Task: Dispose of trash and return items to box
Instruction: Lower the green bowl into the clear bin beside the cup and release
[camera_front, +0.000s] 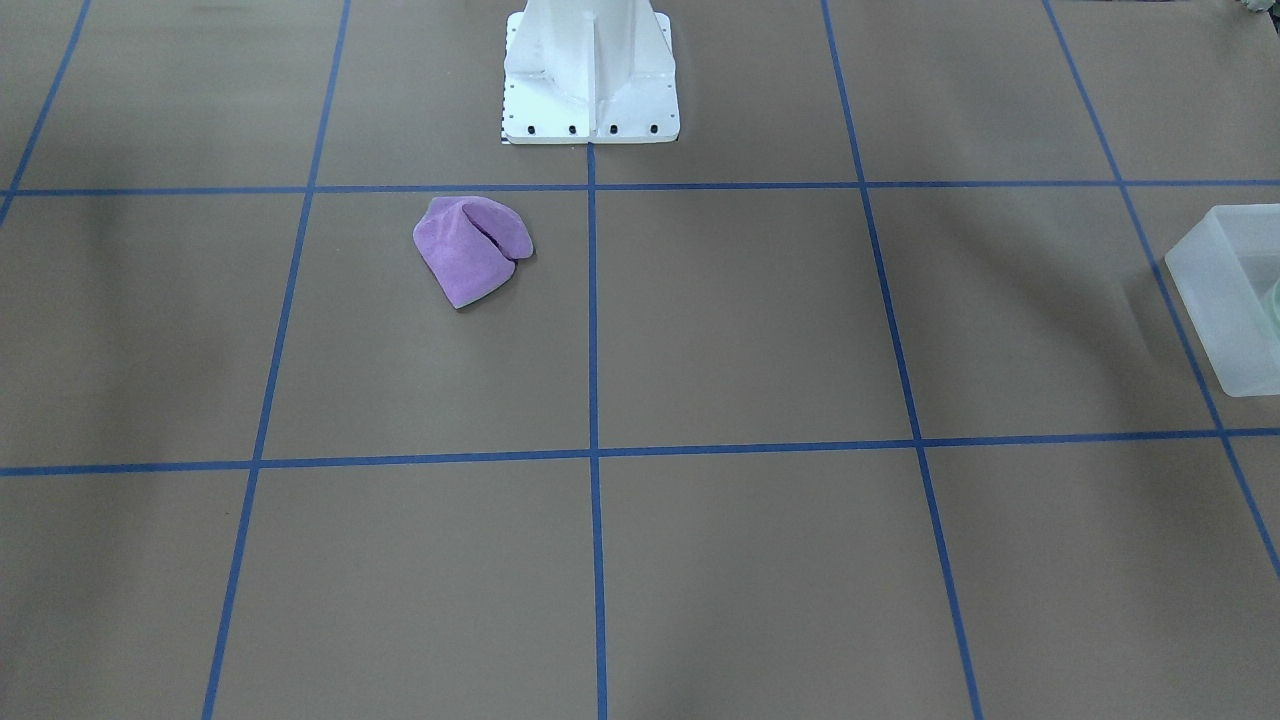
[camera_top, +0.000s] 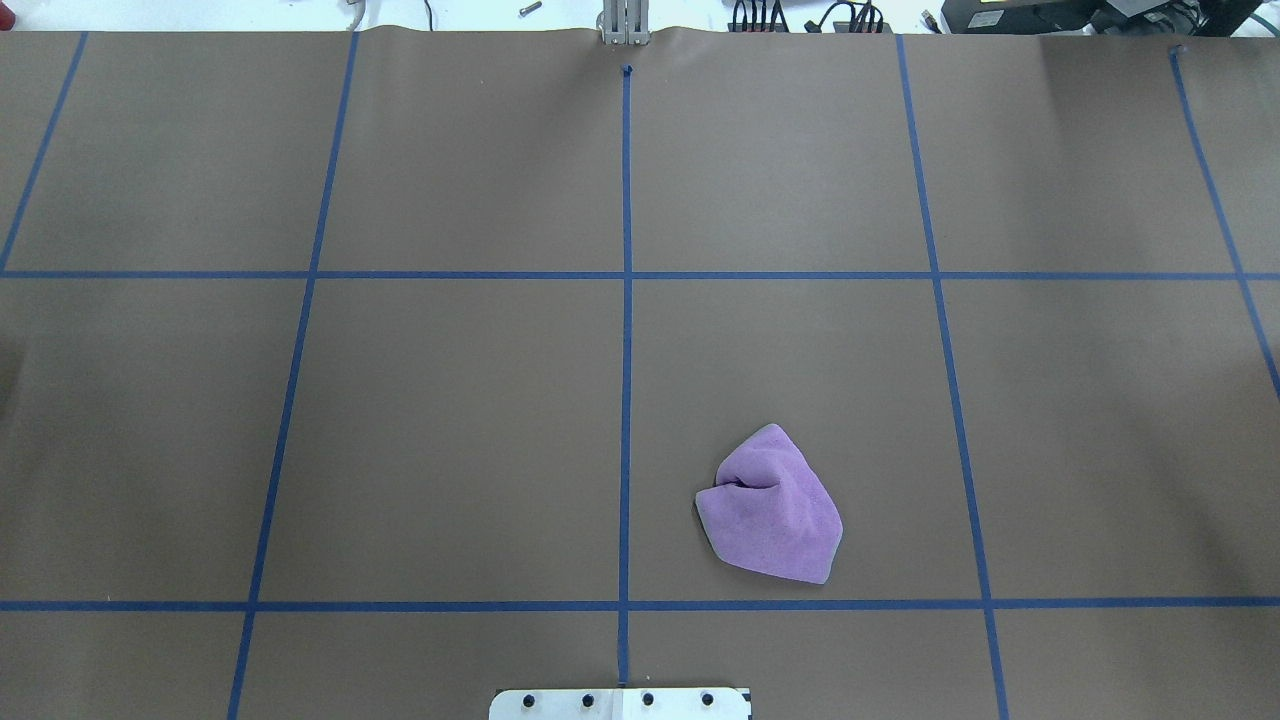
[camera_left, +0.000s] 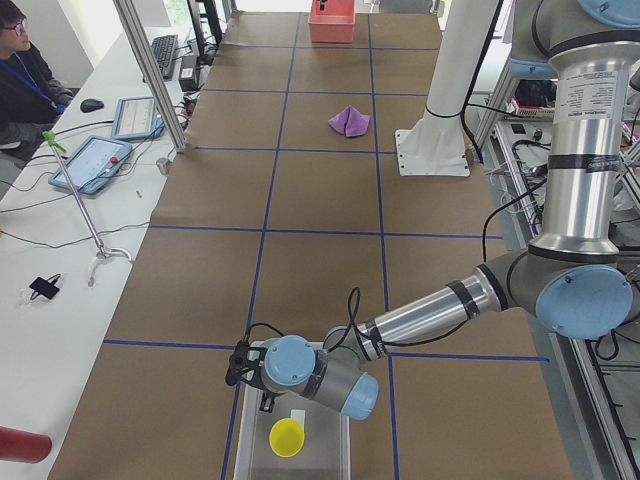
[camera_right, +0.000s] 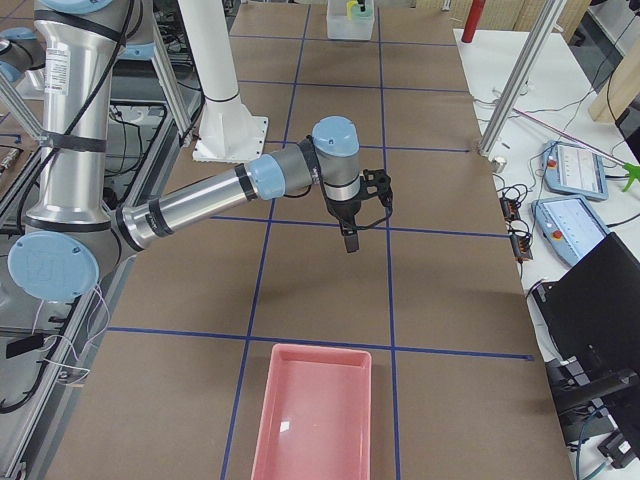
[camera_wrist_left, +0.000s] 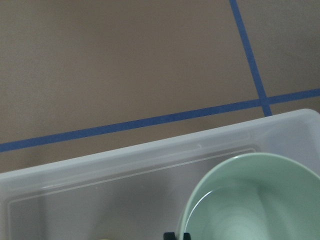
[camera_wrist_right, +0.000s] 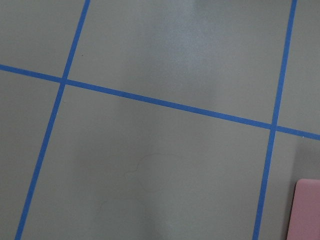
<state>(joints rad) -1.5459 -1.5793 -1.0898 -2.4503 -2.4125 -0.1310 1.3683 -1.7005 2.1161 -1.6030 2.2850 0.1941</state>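
Brown paper cover (camera_top: 450, 420) with blue tape grid (camera_top: 627, 300) on table. White bench (camera_left: 50, 300) along far side: two tablets (camera_left: 90, 163), keyboard (camera_left: 165, 55), mouse (camera_left: 92, 104); person (camera_left: 20, 85) sits there.

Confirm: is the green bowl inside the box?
Inside. The left wrist view shows the bowl within the walls of the box; whether it rests on the floor, cannot tell.

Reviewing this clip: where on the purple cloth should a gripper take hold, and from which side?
Probably the raised fold of the purple cloth, from straight above. It lies bunched on the table with a puffed crease near one end, easy to pinch; its flat edges hug the surface.
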